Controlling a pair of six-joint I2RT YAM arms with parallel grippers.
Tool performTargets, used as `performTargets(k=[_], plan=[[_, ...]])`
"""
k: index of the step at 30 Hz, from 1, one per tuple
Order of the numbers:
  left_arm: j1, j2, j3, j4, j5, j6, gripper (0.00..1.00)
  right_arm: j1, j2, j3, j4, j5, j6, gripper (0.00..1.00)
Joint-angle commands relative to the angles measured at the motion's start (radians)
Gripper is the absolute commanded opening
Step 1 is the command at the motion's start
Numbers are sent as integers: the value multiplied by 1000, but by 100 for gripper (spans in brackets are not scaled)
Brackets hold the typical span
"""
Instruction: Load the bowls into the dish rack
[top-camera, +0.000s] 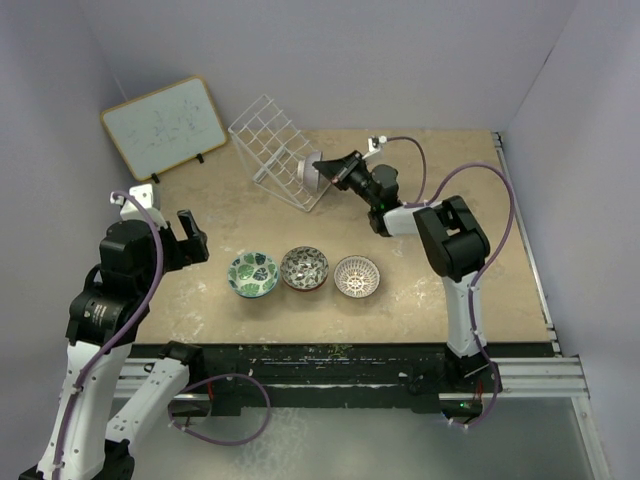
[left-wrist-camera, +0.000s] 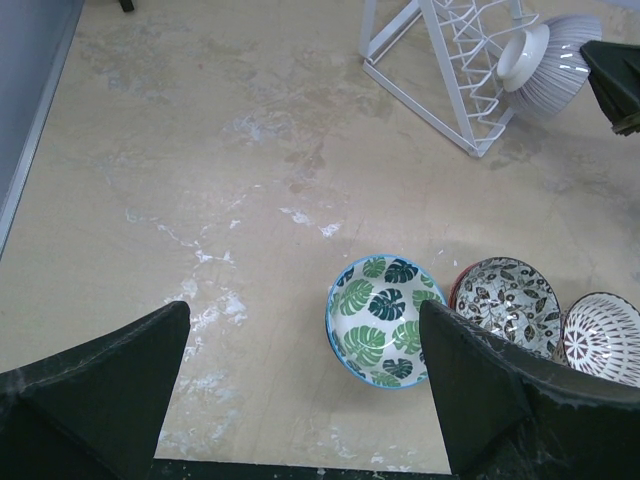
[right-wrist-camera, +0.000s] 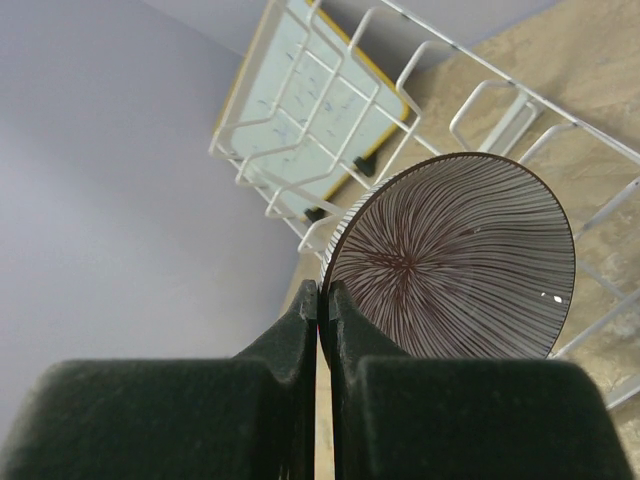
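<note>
My right gripper is shut on the rim of a bowl with a brown radial-line pattern. It holds the bowl on edge against the front wires of the white dish rack; the fingers pinch the rim. Three bowls sit in a row on the table: green leaf, grey-brown and white with a dark pattern. My left gripper is open and empty, hovering left of the row. In its wrist view the green leaf bowl lies just beyond the right finger.
A wood-framed whiteboard leans at the back left, left of the rack. Purple-grey walls enclose the table on the left, back and right. The rack's wire loops stand right behind the held bowl.
</note>
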Motion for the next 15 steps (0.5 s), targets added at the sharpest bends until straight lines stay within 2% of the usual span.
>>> performTargets(k=[1, 7, 10, 15], plan=[[3, 13, -3, 56, -3, 33, 99, 5, -46, -88, 426, 27, 157, 0], [3, 15, -11, 59, 7, 33, 99, 5, 60, -94, 666, 121, 381, 0], [3, 16, -9, 60, 11, 33, 99, 11, 66, -118, 684, 203, 416, 0], [3, 13, -6, 57, 11, 39, 99, 33, -4, -212, 638, 317, 377, 0]])
